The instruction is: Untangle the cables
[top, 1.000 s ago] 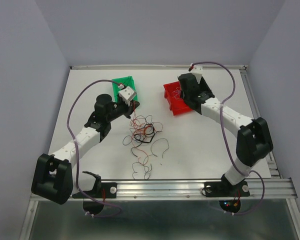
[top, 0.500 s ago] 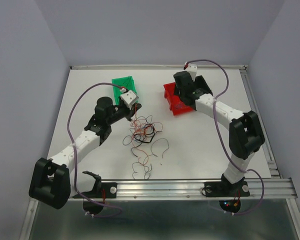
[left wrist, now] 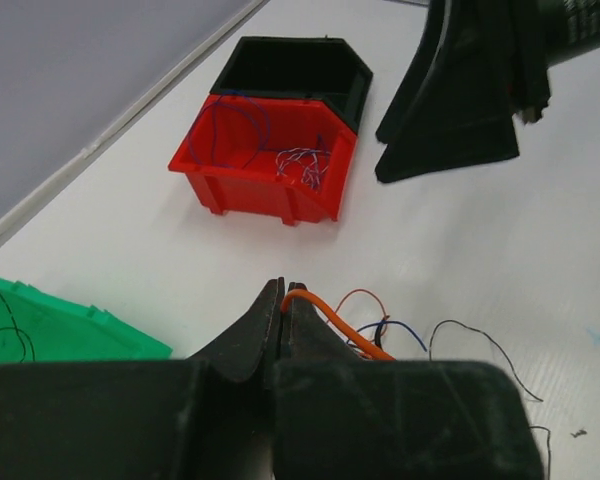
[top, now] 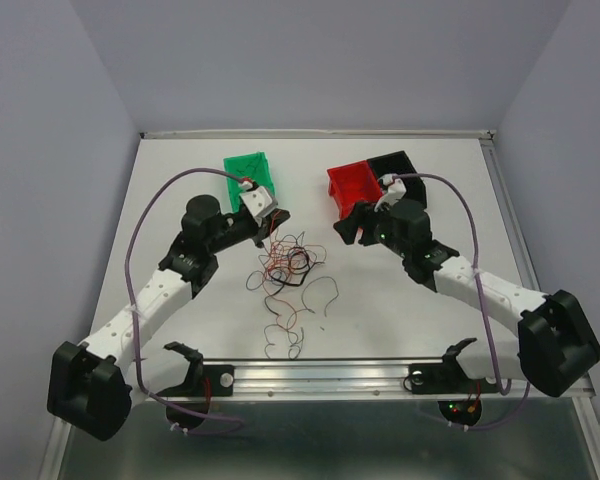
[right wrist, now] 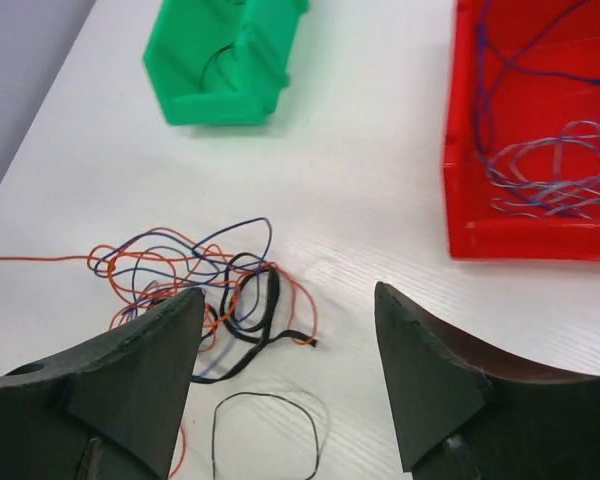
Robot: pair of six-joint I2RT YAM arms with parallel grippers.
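Thin curly cables in orange, black, red and blue-purple [top: 288,262] lie as a loose tangle on the white table [top: 180,170] mid-way between the arms, with stray loops [top: 285,330] trailing toward the near metal rail [top: 380,372].

Left gripper [left wrist: 283,295] - jaws clenched tip to tip, pinching one orange strand [left wrist: 330,318] that curves out from the tips down to the table. In the top view it sits at the far-left edge of the tangle, just beside the green plastic bin [top: 245,167].

Right gripper [right wrist: 288,295] - jaws spread wide, nothing between them, touching nothing. It hangs over the bare table between the tangle [right wrist: 205,275] and the red plastic bin [right wrist: 480,240]. The pile's right edge sits just ahead of the left finger [right wrist: 150,370], and a single black loop [right wrist: 265,430] lies under the gap.

Red bin holds blue-purple wires [right wrist: 550,170]; a black plastic bin [top: 395,165] touches its far-right side. Green bin has a thin black wire [right wrist: 215,60] inside.

Open table shows behind the bins, along the left side, and between the tangle and the red bin; the two grippers are near each other across the pile's far end.
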